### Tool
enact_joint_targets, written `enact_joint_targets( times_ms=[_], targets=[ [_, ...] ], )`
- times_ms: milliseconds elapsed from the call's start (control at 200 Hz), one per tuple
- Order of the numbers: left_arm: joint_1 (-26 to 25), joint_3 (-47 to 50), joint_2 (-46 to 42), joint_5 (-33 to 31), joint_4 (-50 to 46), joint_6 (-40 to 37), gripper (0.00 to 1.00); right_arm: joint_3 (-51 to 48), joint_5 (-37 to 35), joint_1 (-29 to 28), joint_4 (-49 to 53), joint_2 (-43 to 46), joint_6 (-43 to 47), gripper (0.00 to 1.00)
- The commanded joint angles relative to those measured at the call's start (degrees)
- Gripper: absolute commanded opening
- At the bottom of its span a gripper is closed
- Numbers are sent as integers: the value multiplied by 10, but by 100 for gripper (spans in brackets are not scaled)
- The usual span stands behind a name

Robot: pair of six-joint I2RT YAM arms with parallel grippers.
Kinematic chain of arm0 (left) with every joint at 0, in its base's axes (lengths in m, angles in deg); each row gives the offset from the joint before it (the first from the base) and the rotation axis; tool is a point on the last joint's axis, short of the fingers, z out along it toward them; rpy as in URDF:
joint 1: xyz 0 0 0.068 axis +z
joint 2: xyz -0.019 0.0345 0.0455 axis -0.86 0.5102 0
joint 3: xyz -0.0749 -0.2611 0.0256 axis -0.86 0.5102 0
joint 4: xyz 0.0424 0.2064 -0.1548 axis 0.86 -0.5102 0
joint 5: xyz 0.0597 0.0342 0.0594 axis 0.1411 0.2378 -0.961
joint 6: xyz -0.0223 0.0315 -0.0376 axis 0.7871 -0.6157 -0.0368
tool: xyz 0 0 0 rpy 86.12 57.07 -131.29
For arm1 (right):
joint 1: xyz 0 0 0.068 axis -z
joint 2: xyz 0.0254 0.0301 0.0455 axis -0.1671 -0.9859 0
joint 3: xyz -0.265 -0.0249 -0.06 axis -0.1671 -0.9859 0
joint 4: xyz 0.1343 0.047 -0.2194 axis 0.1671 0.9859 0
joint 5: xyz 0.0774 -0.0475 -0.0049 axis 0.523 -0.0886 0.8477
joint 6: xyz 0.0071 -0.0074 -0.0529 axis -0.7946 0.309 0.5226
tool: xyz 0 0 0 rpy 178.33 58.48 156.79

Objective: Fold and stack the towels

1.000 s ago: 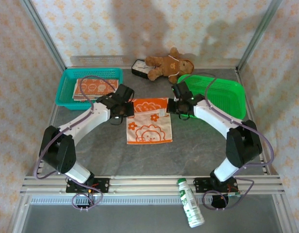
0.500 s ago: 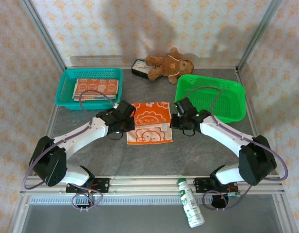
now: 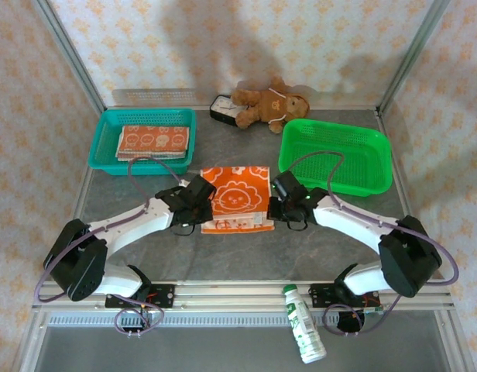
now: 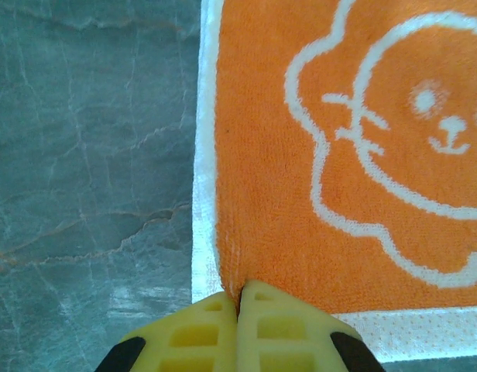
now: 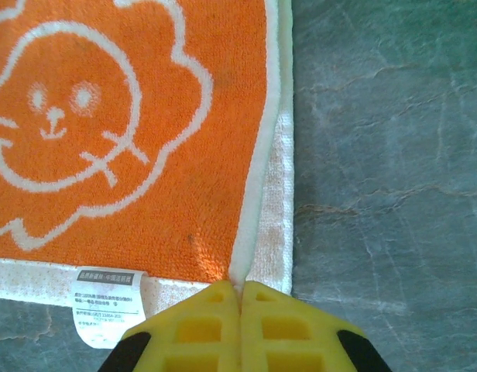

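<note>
Now, from above: a small pile of folded towels (image 3: 153, 142) lying in the teal basket (image 3: 104, 143) at the far left, so likely done already. Green basket (image 3: 378, 159) at the far right, teddy bear (image 3: 268, 105) by the back wall, bottle (image 3: 304, 333) down past the near rail, none of them part of the job. On the grey table (image 3: 246, 256), between the two arms, one orange towel (image 3: 237, 194) bent over itself, top half laid toward the near side, a thin strip of the bottom half peeking out along the near edge. Left gripper (image 3: 201, 203) at its near left corner and right gripper (image 3: 281, 203) at its near right corner, both low on the cloth. Next, from the left wrist: yellow fingers (image 4: 204, 329) pressed tight together, pinching the corner of the orange top layer, white edge of the layer below showing beside it, bare table off to the left. Then, from the right wrist: same thing on the other side, fingers (image 5: 277, 318) squeezed tight on the corner of the top layer, white bottom layer and a small label (image 5: 107, 304) sticking out just beside. Looks like a first fold nearly finished, corners not let go yet. Left to do, by the look of it: let go, maybe fold once more, then put this towel on the pile in the teal basket.
</note>
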Motion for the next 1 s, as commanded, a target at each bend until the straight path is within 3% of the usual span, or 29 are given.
enact_joint_targets(
  times_ms=[0,270,996],
  targets=[
    [-6,17,21,-27,18,17,0,-12,-33,-3,-15,-23,-16,0],
    [-15,23,51,-26,33,23,0,-14,-38,-9,-16,-43,-17,1],
    [-17,-32,-84,-69,-89,25,0,21,-54,-9,62,82,-28,1]
  ],
)
